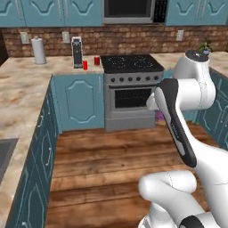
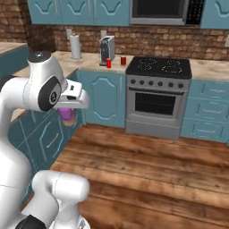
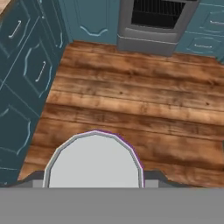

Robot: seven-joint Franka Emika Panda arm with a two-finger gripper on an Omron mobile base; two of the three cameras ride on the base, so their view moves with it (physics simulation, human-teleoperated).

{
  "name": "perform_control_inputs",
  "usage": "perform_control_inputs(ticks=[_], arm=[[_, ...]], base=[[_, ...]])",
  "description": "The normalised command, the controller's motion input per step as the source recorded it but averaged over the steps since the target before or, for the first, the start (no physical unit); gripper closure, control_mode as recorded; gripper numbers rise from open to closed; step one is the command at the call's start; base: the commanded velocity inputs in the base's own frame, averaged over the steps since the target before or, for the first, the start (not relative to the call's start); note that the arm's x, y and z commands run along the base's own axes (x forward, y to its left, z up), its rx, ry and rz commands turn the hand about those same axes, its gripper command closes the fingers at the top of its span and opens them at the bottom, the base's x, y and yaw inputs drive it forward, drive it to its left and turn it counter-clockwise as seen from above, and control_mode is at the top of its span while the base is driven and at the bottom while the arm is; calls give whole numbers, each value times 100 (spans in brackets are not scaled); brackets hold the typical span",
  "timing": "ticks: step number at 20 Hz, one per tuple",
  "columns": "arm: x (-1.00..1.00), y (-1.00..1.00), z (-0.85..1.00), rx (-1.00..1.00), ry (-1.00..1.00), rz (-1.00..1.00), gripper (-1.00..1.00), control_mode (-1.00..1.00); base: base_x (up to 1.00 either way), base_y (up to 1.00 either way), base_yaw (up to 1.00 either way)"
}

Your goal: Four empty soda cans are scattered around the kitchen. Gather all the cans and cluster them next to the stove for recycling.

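Your tool [image 3: 94, 186] grips a purple can [image 3: 94, 159] above the wood floor [image 3: 131, 100] — two red cans [image 1: 90, 63] stand on the surface [image 1: 62, 67] just left of the stove [image 1: 130, 89].

The stove [image 1: 130, 87] stands against the back wall, the microwave [image 1: 132, 10] above it. On the counter [image 1: 62, 65] left of the stove – two cans [image 1: 85, 65] beside a coffee machine [image 1: 77, 52], a paper-towel roll [image 1: 38, 50] farther left.

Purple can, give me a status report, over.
Gripper shut on purple can, carried above the wood floor. Two red cans on the counter left of the stove. Path to the stove open.
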Motion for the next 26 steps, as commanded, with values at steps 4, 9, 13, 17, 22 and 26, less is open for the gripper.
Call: perform_control_inputs(ticks=[4, 9, 13, 17, 22, 26], arm=[[0, 0, 0, 0, 0, 0, 100, 100], [0, 0, 0, 0, 0, 0, 100, 100], [0, 0, 0, 0, 0, 0, 100, 100], [0, 0, 0, 0, 0, 0, 100, 100], [0, 0, 0, 0, 0, 0, 100, 100], [0, 0, 0, 0, 0, 0, 100, 100]], base=[[91, -26, 10], [80, -31, 7], [69, -37, 3], [72, -26, 1], [74, -11, 0], [76, -9, 0]])
